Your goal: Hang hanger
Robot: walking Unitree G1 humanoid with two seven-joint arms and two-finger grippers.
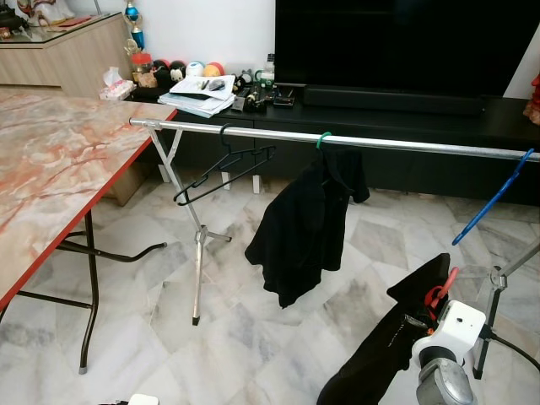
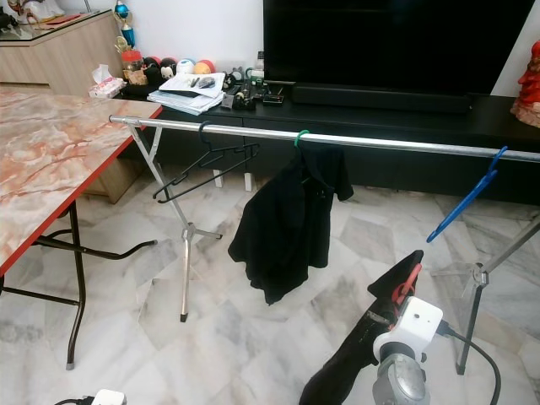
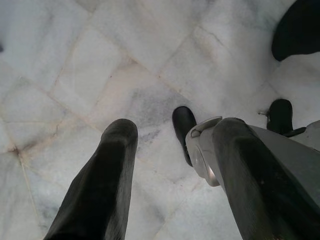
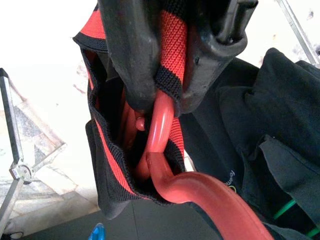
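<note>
A silver clothes rail (image 1: 380, 143) crosses the room on folding legs. On it hang an empty black hanger (image 1: 224, 169), a green hanger (image 1: 323, 139) carrying a black garment (image 1: 304, 224), and a blue hanger (image 1: 494, 196) at the right end. My right gripper (image 4: 172, 60) is shut on the shoulder of a red hanger (image 4: 165, 140) that carries a black garment with a red-striped collar (image 1: 396, 337). It sits low at the right, below the rail. My left gripper (image 3: 175, 150) hangs open over the marble floor.
A marble-topped folding table (image 1: 59, 160) with a red edge stands at the left. Behind the rail is a black TV cabinet (image 1: 405, 110) with a big screen, books and small items. The rail's right leg (image 1: 498, 287) is beside my right arm.
</note>
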